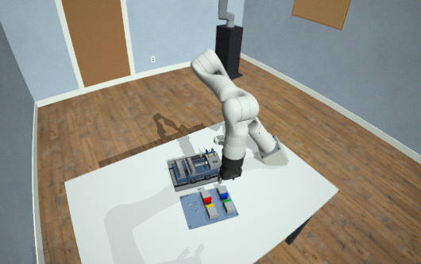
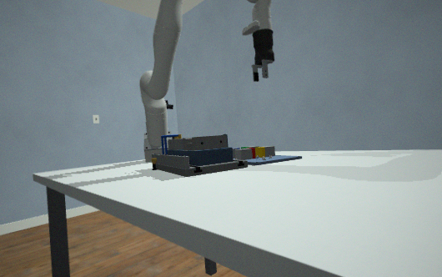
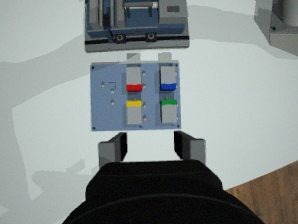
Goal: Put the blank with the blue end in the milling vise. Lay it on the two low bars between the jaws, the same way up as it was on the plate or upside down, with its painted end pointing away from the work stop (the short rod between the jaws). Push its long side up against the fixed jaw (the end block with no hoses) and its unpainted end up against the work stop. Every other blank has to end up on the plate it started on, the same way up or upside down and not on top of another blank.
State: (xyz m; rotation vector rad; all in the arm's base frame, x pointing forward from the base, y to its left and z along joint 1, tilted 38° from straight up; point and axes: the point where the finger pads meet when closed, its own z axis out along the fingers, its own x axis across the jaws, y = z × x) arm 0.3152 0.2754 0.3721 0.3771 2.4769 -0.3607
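The blue-ended blank lies on the blue plate, in the row nearer the vise. Its blue end faces away from the vise. The milling vise stands beside the plate, with no blank visible in it; the wrist view cuts off its far part. Its hose-free end block is at the left in the top view. The work stop and low bars are too small to make out surely. My gripper is open and empty, high above the table.
The red-ended blank lies beside the blue one. The yellow-ended blank and green-ended blank lie in the other row. Small pegs stand on the plate. Blue hoses rise from the vise's other end.
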